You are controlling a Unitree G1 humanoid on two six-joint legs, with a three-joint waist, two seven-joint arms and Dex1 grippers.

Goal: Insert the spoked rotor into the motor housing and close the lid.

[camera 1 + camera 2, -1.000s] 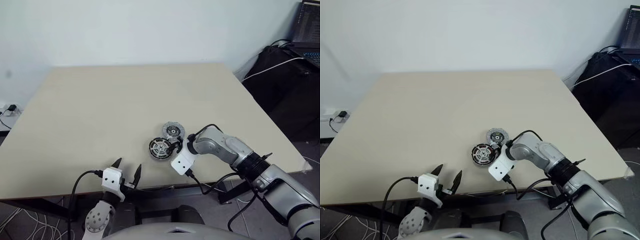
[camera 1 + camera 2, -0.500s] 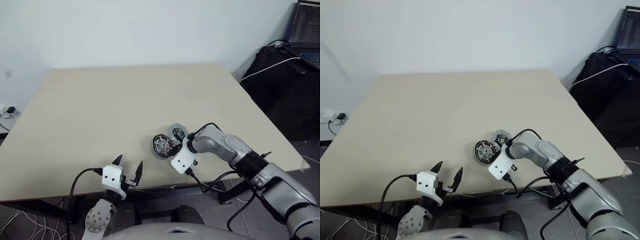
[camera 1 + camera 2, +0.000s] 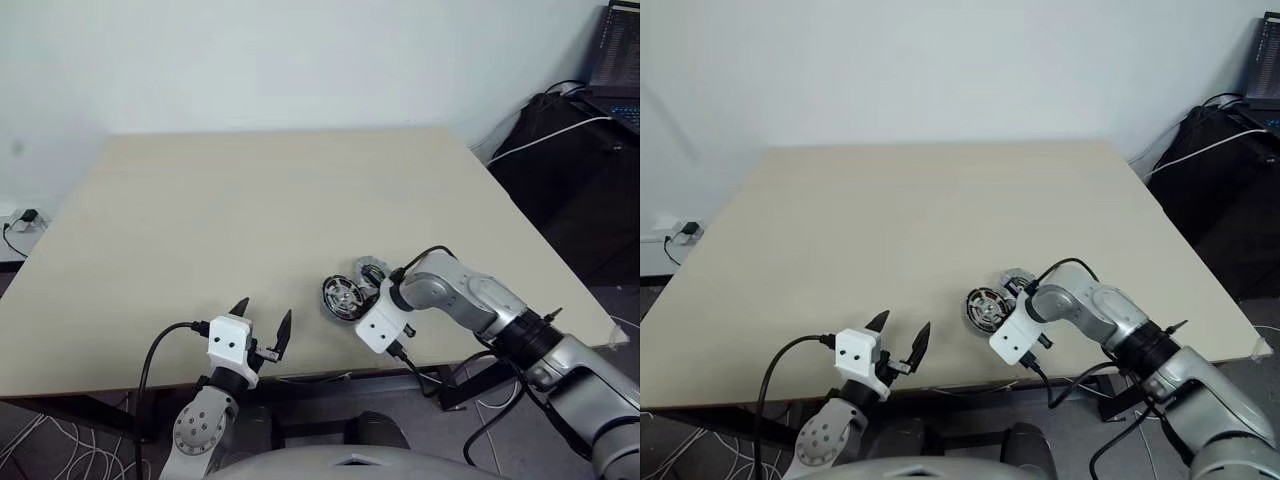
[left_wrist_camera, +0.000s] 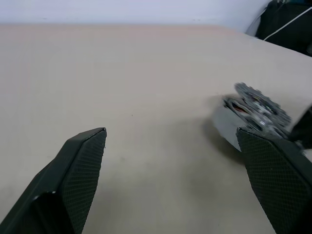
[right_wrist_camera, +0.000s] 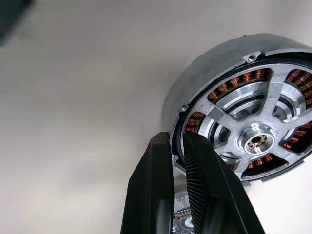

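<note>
The spoked rotor (image 5: 253, 141) is a silver wheel, and the copper windings of the motor housing (image 5: 242, 78) show behind its spokes. The two stand tilted on edge as one part (image 3: 343, 297) near the table's front right. My right gripper (image 5: 176, 141) is shut on the rim of this part; in the head view it (image 3: 364, 296) points steeply down beside it. The pale lid (image 3: 372, 270) lies on the table just behind the gripper. My left gripper (image 3: 262, 322) hovers open at the front edge, apart from the parts, with nothing between its fingers (image 4: 80, 165).
The beige table (image 3: 250, 200) ends just in front of both grippers. A black bag with a white cable (image 3: 560, 130) and a laptop (image 3: 615, 50) stand off the table at the right. A wall socket (image 3: 20, 218) with cables is low at the left.
My right gripper has shut on the rotor's rim and pulled the part to the right. The lid has also shifted to the right. My left gripper has risen slightly, still open.
</note>
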